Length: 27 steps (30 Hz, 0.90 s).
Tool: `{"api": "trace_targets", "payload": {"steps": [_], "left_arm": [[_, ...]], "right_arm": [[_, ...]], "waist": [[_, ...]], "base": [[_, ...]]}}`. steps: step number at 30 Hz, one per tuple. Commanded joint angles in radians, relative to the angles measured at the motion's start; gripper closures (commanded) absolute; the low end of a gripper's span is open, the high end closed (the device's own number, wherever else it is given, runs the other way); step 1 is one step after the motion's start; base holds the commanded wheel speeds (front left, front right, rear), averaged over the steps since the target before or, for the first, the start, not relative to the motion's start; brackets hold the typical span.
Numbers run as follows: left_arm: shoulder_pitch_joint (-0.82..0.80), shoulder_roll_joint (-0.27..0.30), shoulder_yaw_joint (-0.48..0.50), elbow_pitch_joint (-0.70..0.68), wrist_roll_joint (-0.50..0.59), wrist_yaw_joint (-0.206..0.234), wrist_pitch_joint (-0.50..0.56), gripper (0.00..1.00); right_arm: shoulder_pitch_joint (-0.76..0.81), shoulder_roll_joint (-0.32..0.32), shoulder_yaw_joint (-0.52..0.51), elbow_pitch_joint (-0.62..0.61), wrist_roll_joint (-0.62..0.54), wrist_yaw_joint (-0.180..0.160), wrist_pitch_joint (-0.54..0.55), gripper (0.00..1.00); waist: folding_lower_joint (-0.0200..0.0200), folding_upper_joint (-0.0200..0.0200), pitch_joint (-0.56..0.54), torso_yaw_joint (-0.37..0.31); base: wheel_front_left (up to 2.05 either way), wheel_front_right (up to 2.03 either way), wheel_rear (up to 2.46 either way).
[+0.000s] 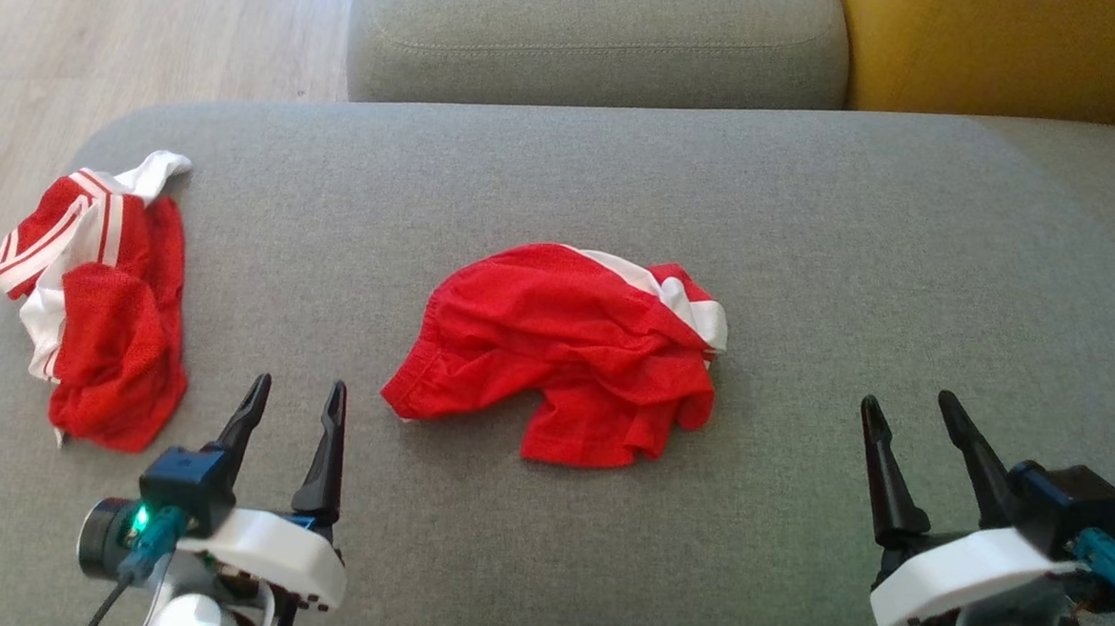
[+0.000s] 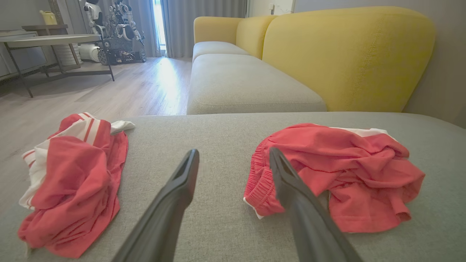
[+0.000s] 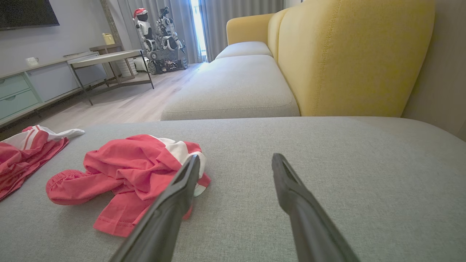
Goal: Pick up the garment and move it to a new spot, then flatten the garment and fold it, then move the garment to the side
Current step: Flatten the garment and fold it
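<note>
A crumpled red garment [image 1: 565, 352] with a white band lies in the middle of the grey cushion [image 1: 810, 221]. The left wrist view has this garment [image 2: 338, 174] at the right, the right wrist view has the garment [image 3: 134, 174] at the left. My left gripper [image 1: 298, 393] stands open near the front edge, left of the garment and apart from it. Far to its right, my right gripper [image 1: 907, 408] is open too, with nothing between its fingers. The same holds for my left gripper [image 2: 233, 156] and right gripper [image 3: 235, 162] in their own wrist views.
A second red and white garment [image 1: 95, 308] lies bunched at the cushion's left end, near the edge above the wooden floor [image 1: 105, 32]. Another grey seat [image 1: 591, 38] and a yellow backrest [image 1: 1001, 50] lie beyond. A table [image 3: 109, 58] and a parked robot [image 3: 160, 36] stand far off.
</note>
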Motion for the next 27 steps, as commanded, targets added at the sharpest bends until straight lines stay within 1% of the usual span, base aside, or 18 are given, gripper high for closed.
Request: {"api": "trace_targets", "payload": {"steps": [1, 27], "left_arm": [[-0.039, 0.018, 0.036, -0.036, -0.005, 0.008, 0.002, 0.0], [-0.056, 0.027, 0.018, -0.044, -0.015, 0.019, 0.001, 0.0]], "right_arm": [[-0.029, -0.007, 0.026, -0.043, 0.0, 0.003, 0.0, 0.0], [-0.036, -0.002, 0.01, -0.044, 0.0, 0.003, 0.008, 0.0]], "waist": [[0.0, 0.0, 0.001, 0.0], [0.0, 0.0, 0.027, 0.009]], "base": [[0.0, 0.0, 0.0], [0.0, 0.0, 0.0]]}}
